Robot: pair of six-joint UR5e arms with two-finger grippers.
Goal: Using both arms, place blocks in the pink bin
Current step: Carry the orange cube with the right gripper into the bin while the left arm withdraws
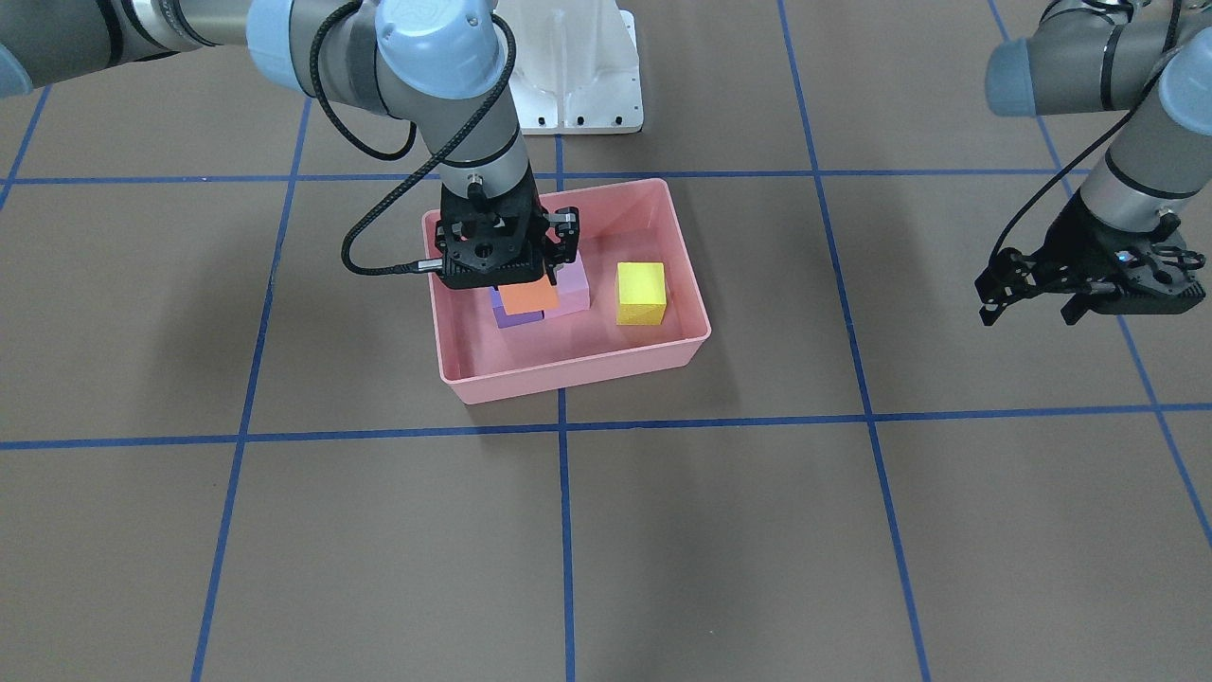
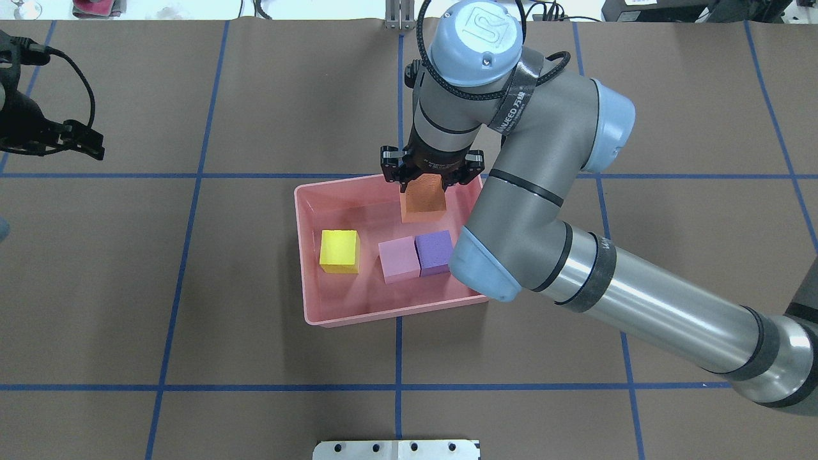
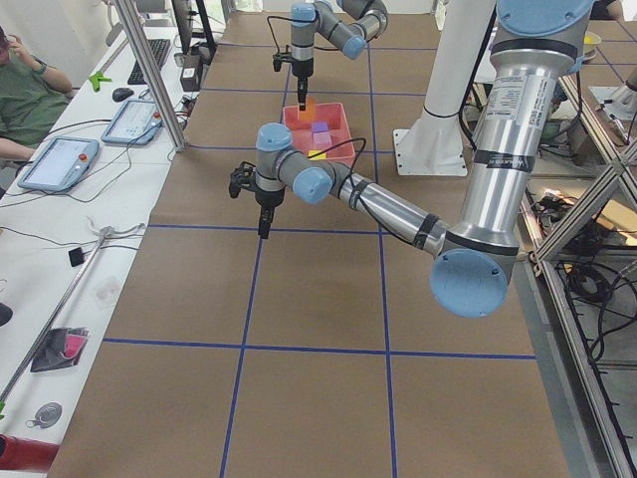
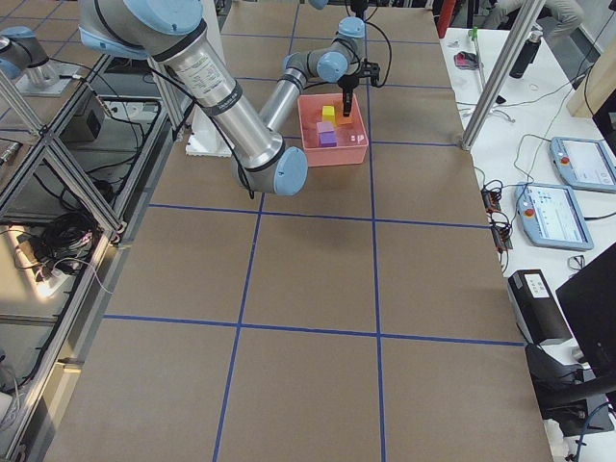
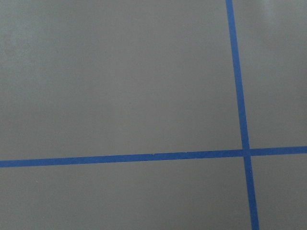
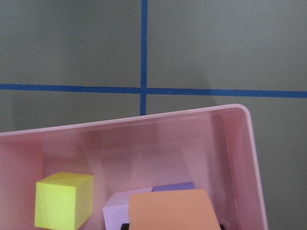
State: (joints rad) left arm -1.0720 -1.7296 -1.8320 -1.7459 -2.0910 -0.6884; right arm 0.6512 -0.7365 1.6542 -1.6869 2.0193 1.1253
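Note:
My right gripper (image 2: 423, 186) is opening to let go of the orange block (image 2: 423, 203) above the far part of the pink bin (image 2: 383, 316). Inside the bin lie the yellow block (image 2: 339, 250) on one side and the light pink block (image 2: 399, 259) touching the purple block (image 2: 434, 252). In the front view the orange block (image 1: 530, 298) hangs over the purple one (image 1: 511, 319). The right wrist view shows the orange block (image 6: 172, 211) close below the camera. My left gripper (image 1: 1030, 311) is open and empty, hovering over bare table far from the bin.
The white base pedestal (image 1: 578, 66) stands just behind the bin. Blue tape lines (image 5: 144, 156) cross the brown table. A side bench with tablets (image 3: 60, 159) and an operator (image 3: 25, 95) lies beyond the table edge.

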